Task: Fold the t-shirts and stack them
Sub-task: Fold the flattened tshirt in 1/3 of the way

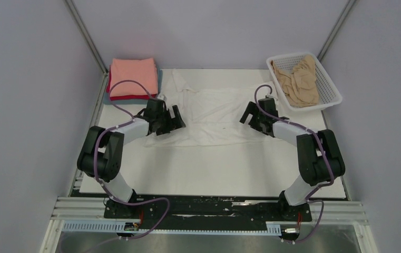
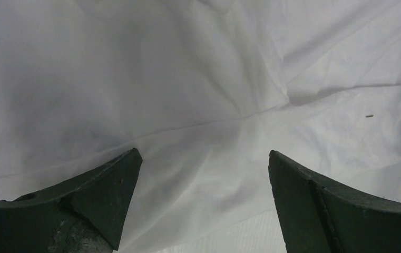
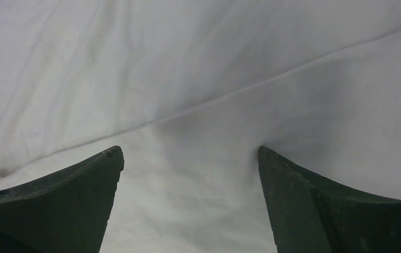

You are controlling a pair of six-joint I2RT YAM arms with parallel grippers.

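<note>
Left wrist: pincer [image 2: 203,152] above white t-shirt [image 2: 214,74]

A spread t-shirt [image 1: 214,113] is laid across the middle of the worktop [image 1: 214,174]. Behind it, a stack of folded t-shirts [image 1: 132,79] is set at the far left corner. A basket [image 1: 329,79] at the far right holds a crumpled t-shirt [image 1: 299,81]. The left arm [image 1: 129,129] is positioned over the spread shirt's left side and the right arm [image 1: 293,129] over its right.
</note>
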